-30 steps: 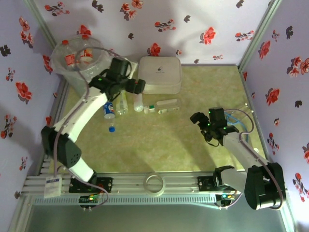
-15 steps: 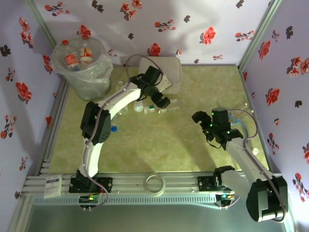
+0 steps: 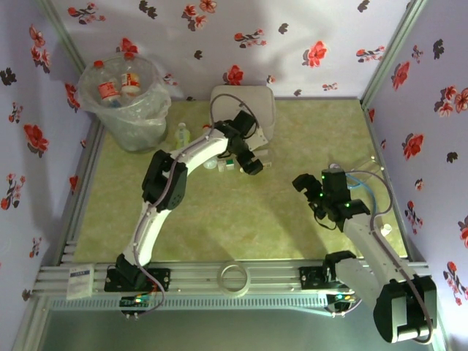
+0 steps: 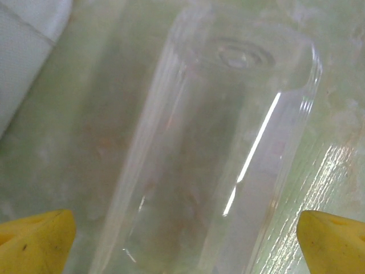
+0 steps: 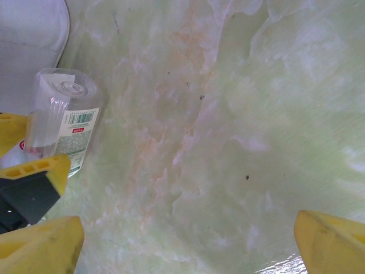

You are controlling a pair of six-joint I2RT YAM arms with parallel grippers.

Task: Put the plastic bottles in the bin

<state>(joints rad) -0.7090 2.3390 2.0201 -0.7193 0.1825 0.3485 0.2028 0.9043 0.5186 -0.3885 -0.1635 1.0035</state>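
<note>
The bin (image 3: 124, 99) stands at the back left with two red-capped plastic bottles (image 3: 117, 86) inside. A clear bottle (image 4: 228, 142) lies on the table in front of the white box. My left gripper (image 3: 250, 159) hovers right over it, open, with a yellow fingertip (image 4: 34, 242) on each side and not touching. The right wrist view shows that bottle (image 5: 63, 120) with its label. A pale green bottle (image 3: 183, 134) stands near the bin. My right gripper (image 3: 308, 187) is open over bare table, its jaws (image 5: 185, 245) empty.
The white rounded-square box (image 3: 245, 110) sits at the back centre, just behind the left gripper. More small bottles (image 3: 219, 164) lie beside the left forearm. Patterned walls close in the table on three sides.
My left arm has swung from beside the bin over to the clear bottle in front of the white box. The right gripper has barely moved.
</note>
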